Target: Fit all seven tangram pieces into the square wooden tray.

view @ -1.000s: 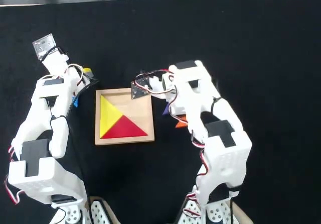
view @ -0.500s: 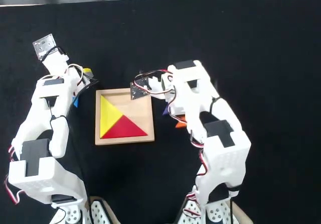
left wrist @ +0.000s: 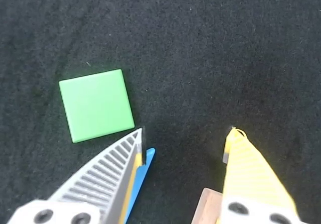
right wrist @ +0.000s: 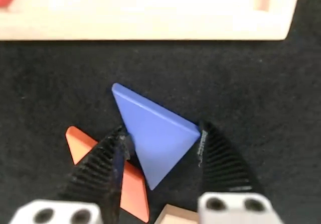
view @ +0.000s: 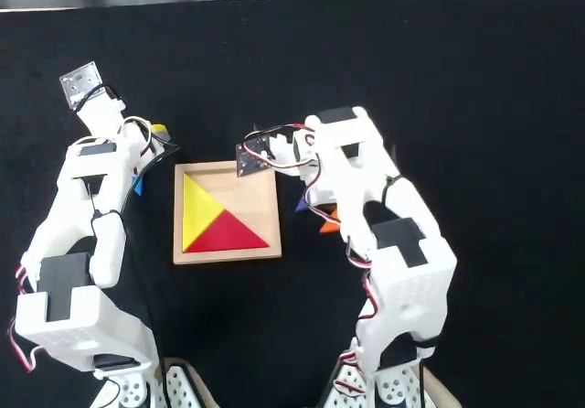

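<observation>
The square wooden tray (view: 265, 193) holds a yellow triangle (view: 201, 209) and a red triangle (view: 228, 232). Just beyond its right edge, my right gripper (right wrist: 160, 138) is shut on a blue-violet triangle (right wrist: 150, 128), one finger pressed against each side. Partly under that triangle lies an orange piece (right wrist: 80, 138), which the high view shows (view: 329, 222) beside the arm. My left gripper (left wrist: 185, 133) hangs open over black cloth near the tray's far left corner (left wrist: 209, 204). A green square (left wrist: 96, 105) lies just past its grey finger, and a blue piece (left wrist: 143, 169) lies partly under that finger.
The table is covered in black cloth (view: 475, 106) with wide free room to the right and at the back. Both white arms rise from the near edge, one on each side of the tray.
The right arm's wrist has shifted slightly toward the tray. The left arm has not moved.
</observation>
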{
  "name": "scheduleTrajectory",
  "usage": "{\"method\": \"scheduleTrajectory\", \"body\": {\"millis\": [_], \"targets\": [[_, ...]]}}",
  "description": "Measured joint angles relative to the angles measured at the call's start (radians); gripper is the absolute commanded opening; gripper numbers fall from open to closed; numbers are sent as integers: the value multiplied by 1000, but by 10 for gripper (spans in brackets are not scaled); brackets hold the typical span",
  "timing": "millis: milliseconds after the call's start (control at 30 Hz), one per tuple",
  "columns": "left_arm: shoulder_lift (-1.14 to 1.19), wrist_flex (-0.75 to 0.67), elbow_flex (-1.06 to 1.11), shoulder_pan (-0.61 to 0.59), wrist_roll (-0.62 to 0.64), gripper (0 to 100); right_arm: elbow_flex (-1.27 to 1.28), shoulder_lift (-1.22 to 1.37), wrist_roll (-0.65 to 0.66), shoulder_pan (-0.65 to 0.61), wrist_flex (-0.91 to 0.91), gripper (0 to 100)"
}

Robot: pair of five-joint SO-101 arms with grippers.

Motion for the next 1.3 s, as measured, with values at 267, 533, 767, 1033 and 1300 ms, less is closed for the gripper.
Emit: {"method": "scheduleTrajectory", "body": {"millis": [267,533,767,1033,1300], "targets": [[0,0,0,0,0,263,-12,0,-114,-2,0,106],[0,0,0,-8,0,263,-12,-117,-359,-9,8,106],[0,0,0,-23,0,263,-72,-183,-641,-38,8,106],[0,0,0,-89,97,263,-118,-183,-859,-186,-51,106],[3,0,-2,-95,106,263,51,-183,-1022,-239,-319,106]]}}
